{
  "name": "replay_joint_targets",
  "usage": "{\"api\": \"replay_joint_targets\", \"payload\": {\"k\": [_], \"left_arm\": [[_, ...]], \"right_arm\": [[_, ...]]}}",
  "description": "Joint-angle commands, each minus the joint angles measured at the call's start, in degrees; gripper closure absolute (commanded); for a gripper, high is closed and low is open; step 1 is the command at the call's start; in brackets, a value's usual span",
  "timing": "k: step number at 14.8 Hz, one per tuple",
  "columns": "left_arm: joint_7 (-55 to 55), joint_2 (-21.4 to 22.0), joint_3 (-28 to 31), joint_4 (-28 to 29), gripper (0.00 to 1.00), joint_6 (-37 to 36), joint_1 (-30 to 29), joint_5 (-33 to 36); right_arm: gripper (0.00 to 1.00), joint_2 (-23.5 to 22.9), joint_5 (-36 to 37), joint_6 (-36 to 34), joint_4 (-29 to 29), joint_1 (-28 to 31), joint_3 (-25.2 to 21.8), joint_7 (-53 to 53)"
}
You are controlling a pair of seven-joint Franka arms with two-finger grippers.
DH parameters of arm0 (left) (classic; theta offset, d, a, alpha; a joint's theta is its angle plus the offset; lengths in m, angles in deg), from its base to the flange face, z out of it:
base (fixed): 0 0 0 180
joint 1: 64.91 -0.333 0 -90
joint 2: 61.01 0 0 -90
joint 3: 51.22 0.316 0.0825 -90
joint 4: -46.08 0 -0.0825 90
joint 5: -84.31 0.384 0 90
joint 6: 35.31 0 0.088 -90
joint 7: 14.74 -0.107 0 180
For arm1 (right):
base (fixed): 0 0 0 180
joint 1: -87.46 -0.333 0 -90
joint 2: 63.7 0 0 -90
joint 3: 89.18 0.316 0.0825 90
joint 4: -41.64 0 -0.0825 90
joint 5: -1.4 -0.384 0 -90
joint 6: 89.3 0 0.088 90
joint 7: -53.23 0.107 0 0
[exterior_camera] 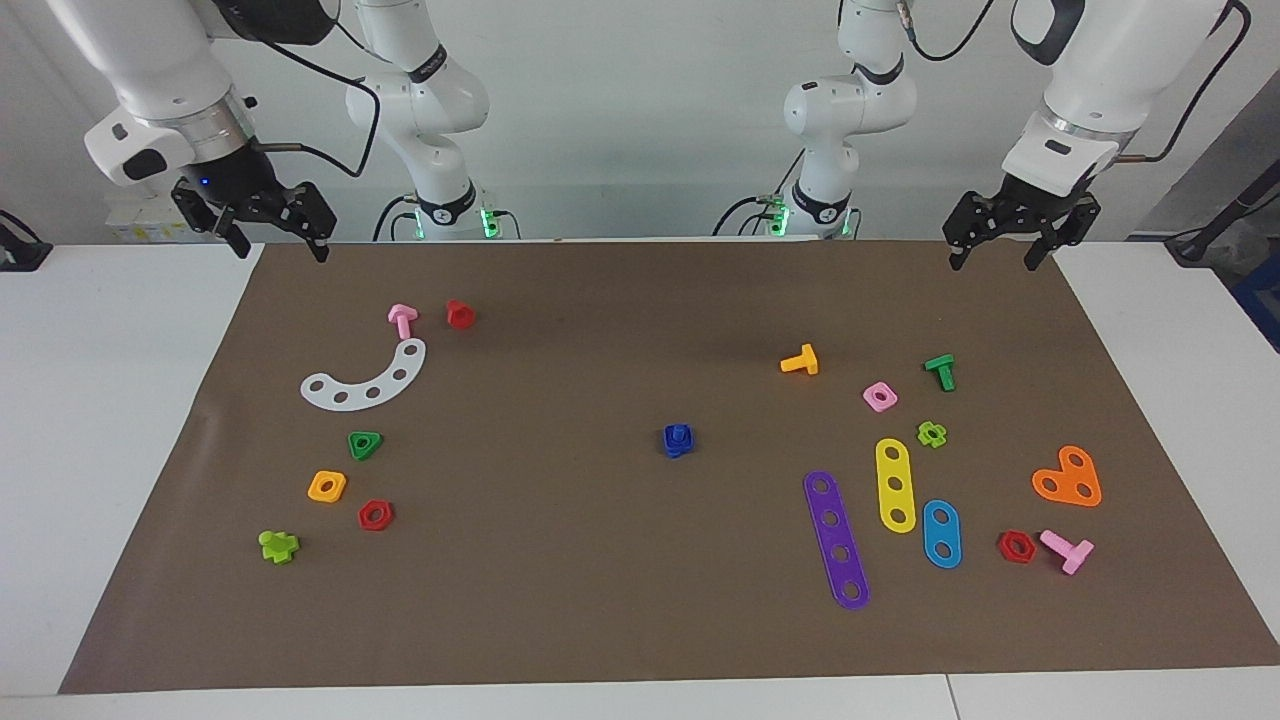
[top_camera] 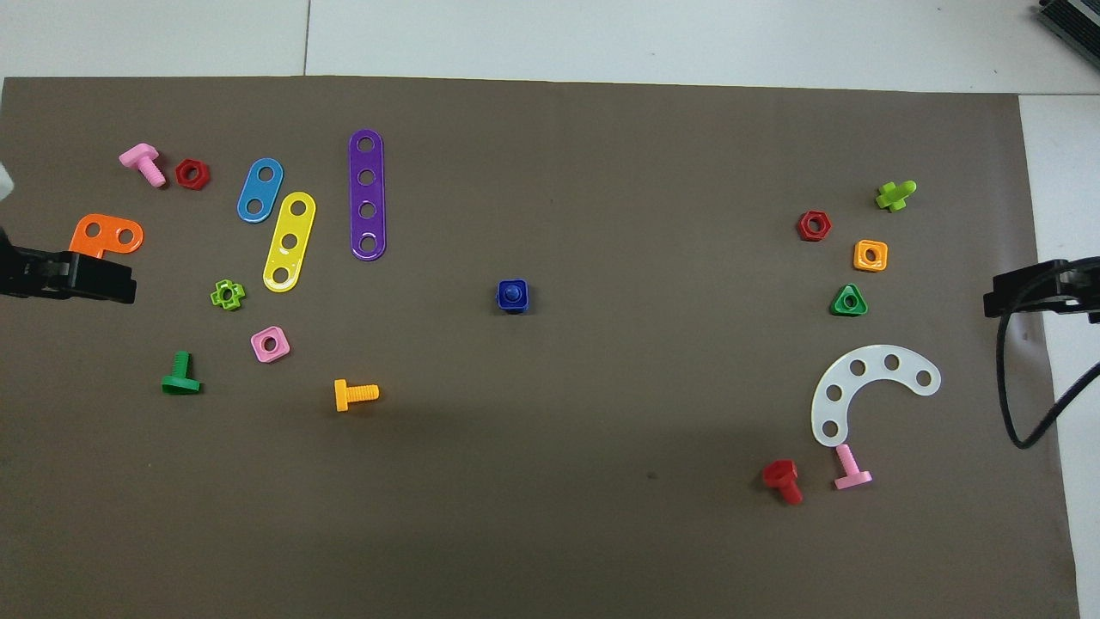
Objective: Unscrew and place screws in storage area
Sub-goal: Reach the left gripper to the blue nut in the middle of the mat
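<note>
**Ana:** While both arms wait, where is the piece we want?

**Ben:** The blue bolt with its nut [exterior_camera: 678, 440] sits alone near the middle of the brown mat [exterior_camera: 620, 620], well apart from everything else. The nut looks threaded on, so nothing is unscrewed yet.

**Ana:** And the hands?

**Ben:** The left gripper [exterior_camera: 992, 262] hangs over the mat's left side, about midway between front and back, at the left arm's end, fingers spread and holding nothing. The right gripper [exterior_camera: 278, 247] hangs by the middle of the mat's right edge at the right arm's end, also spread and empty.

**Ana:** What could go wrong from here?

**Ben:** I'd say the piece is small and light, so a finger coming down off-centre could push it across the mat rather than pinch it. Unscrewing needs one hand on the nut and one on the bolt; with so little to hold, the two sets of fingers may crowd each other, or one may slip and the whole piece turn with nothing loosening.

**Ana:** Wrong-part risk?

**Ben:** Low; the orange bolt [exterior_camera: 800, 361] and purple strip [exterior_camera: 836, 540] are the closest, and neither is close.
</note>
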Motion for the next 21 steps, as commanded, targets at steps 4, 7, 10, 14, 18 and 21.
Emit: {"api": "replay_joint_targets", "payload": {"k": [4, 7, 10, 14, 18, 21], "left_arm": [[-0.13, 1.43, 0.56, 1.44, 0.00, -0.98, 0.99, 0.31], [-0.13, 1.69, 0.38, 1.79, 0.00, -1.68, 0.99, 0.31], [1.70, 2.13, 0.21, 3.20, 0.00, -0.37, 1.07, -4.74], [12.31, -0.05, -0.06, 3.11, 0.01, 2.79, 5.54, -8.65], [21.82, -5.23, 0.03, 2.50, 0.04, 9.28, 12.83, -8.56], [28.76, -13.57, 0.21, -0.30, 0.04, 15.96, 20.04, -7.86]], "right_arm": [[0.00, 1.22, -0.65, 0.61, -1.47, 0.41, 0.29, 0.45], [0.00, 1.22, -0.65, 0.61, -1.38, 0.41, 0.29, 0.45], [0.00, 1.22, -0.65, 0.61, -1.38, 0.41, 0.29, 0.45], [0.00, 1.22, -0.65, 0.61, -1.47, 0.41, 0.29, 0.45], [0.00, 1.22, -0.65, 0.61, -1.38, 0.41, 0.29, 0.45], [0.00, 1.22, -0.65, 0.61, -1.39, 0.41, 0.29, 0.45]]}}
